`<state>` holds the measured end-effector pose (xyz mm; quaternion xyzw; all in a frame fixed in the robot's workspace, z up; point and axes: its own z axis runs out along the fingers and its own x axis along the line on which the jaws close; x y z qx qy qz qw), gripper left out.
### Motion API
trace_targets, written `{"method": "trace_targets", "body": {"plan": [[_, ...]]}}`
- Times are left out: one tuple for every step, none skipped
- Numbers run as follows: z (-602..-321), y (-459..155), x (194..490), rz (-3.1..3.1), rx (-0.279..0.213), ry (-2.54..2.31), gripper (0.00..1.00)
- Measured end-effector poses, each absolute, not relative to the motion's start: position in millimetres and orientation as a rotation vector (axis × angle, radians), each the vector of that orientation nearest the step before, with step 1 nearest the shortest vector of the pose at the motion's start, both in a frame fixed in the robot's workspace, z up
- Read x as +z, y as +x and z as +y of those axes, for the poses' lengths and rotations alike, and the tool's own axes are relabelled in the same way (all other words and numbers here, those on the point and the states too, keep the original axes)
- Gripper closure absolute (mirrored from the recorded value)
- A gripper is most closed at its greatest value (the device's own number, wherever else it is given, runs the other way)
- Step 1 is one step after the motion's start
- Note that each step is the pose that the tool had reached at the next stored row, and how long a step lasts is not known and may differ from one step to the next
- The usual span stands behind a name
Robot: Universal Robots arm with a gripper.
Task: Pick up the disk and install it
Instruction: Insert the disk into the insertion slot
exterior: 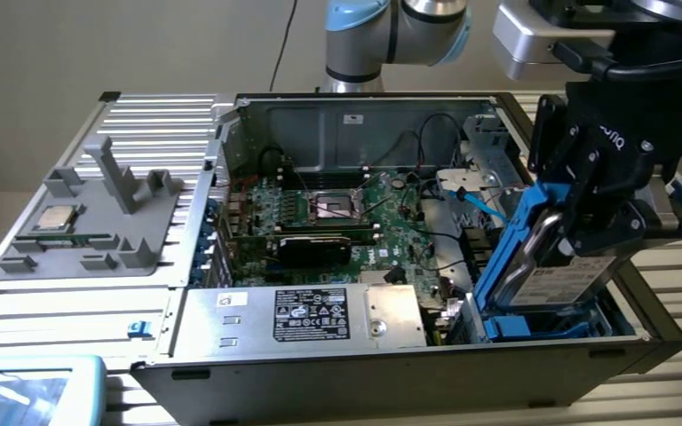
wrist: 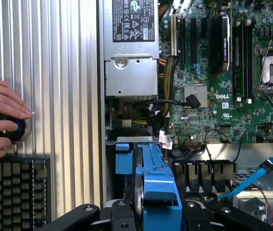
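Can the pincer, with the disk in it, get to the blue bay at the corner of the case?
Probably yes. The pincer holds the disk on edge, its lower end at the blue bay; the blue cable lies beside it, not across the way.

Your arm (exterior: 371, 35): silver tube sections, pale-blue joint caps (exterior: 351, 19). Wrist block (exterior: 539, 37): silver-grey, boxy. Gripper (exterior: 596, 222): matte black, angular housing, white lettering (exterior: 611, 133) on side. In wrist view you see black finger links (wrist: 81, 215) and round silver pivot screws (wrist: 120, 204).
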<state>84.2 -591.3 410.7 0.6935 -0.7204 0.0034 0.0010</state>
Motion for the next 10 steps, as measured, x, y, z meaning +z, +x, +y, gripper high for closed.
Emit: {"method": "trace_targets", "body": {"plan": [[-591.4,84.2,410.2,-2.262,0.011,2.177,0.63],[-591.5,84.3,409.7,-2.262,0.011,2.177,0.63],[-591.6,84.3,409.3,-2.262,0.011,2.177,0.63],[-591.7,84.3,408.8,-2.262,0.011,2.177,0.63],[-591.7,84.3,408.3,-2.262,0.011,2.177,0.63],[-591.8,84.4,407.8,-2.262,0.011,2.177,0.63],[-592.0,84.4,407.4,-2.262,0.011,2.177,0.63],[-592.2,84.4,407.1,-2.262,0.011,2.177,0.63],[-592.3,84.4,406.8,-2.262,0.011,2.177,0.63],[-592.3,84.4,406.2,-2.262,0.011,2.177,0.63]]}}
